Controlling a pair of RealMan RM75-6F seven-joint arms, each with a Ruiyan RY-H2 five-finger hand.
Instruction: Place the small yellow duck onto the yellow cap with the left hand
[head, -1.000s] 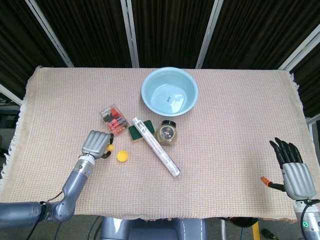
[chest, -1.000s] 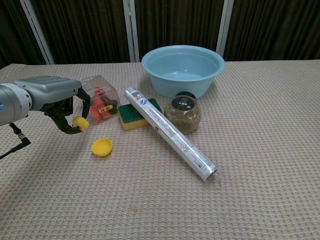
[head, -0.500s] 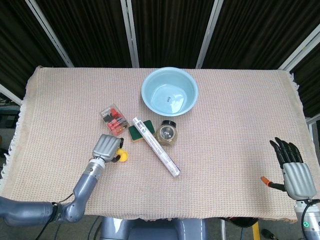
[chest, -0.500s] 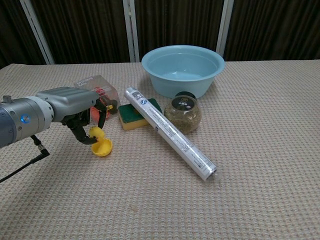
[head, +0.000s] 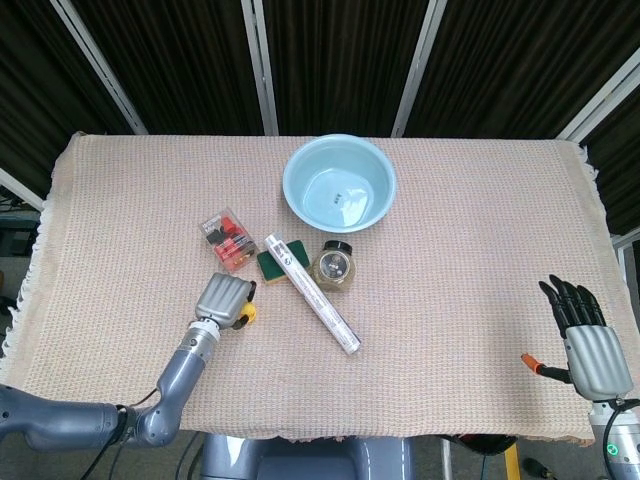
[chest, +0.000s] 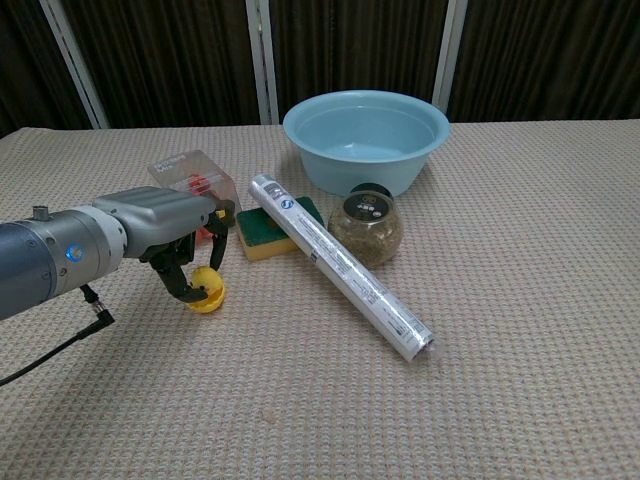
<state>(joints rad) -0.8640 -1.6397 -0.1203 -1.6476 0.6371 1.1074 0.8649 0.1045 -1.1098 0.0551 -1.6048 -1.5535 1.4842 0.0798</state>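
Note:
My left hand (chest: 165, 228) hangs low over the yellow cap (chest: 210, 301), left of the long tube. Its fingers (chest: 181, 279) curl down around the small yellow duck (chest: 206, 280), which is right at the cap's top; I cannot tell whether they touch. In the head view the left hand (head: 225, 297) covers most of both, and only a yellow patch of the cap (head: 247, 314) shows at its right edge. My right hand (head: 587, 340) stays near the table's front right corner, fingers spread, holding nothing.
A long silver tube (chest: 340, 263) lies diagonally right of the cap. A green-and-yellow sponge (chest: 262, 229), a round glass jar (chest: 366, 226) and a clear box of red items (chest: 195, 187) sit just behind. A light blue basin (chest: 365, 135) stands further back.
My left hand has carried the duck to the right, from beside the clear box to directly over the yellow cap, and lowered it. The right hand has not moved.

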